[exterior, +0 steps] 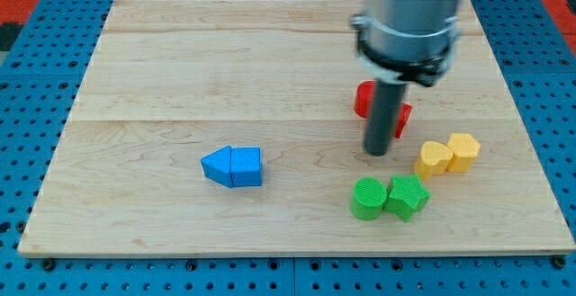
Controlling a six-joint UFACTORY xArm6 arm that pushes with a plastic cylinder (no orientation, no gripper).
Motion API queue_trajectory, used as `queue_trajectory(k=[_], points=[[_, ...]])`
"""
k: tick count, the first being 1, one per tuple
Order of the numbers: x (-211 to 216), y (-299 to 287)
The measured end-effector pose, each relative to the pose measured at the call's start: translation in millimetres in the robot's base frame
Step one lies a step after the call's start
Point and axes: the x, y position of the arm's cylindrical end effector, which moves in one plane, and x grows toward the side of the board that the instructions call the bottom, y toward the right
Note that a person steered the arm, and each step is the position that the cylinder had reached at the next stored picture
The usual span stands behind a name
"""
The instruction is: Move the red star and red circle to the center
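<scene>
Two blue blocks [232, 166], two green [388, 197], two yellow [447, 156], and red pieces [363, 99] are lying on the bench [180, 71]; the tip [376, 152] is standing just below the reds. No jaws showing.

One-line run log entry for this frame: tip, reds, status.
tip: my tip just below red blocks, right of centre | reds: partly hidden behind rod, shapes unclear | nearby: yellow pair, green pair | status: reds not centred

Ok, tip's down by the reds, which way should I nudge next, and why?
Probably a short push toward the view's left. My tip sits just below the red blocks, which the rod partly hides, so their shapes can't be told apart. They lie right of the board's middle. I'd first bring the tip round to their right side, clear of the yellow blocks.
</scene>
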Motion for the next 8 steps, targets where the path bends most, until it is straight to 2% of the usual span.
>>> queue_trajectory(k=[1, 2, 5, 6, 8], points=[[-33.1, 30.6], [-82.9, -14.7], [-173.6, -33.7], [-187.0, -48.9], [-176.8, -56.6]])
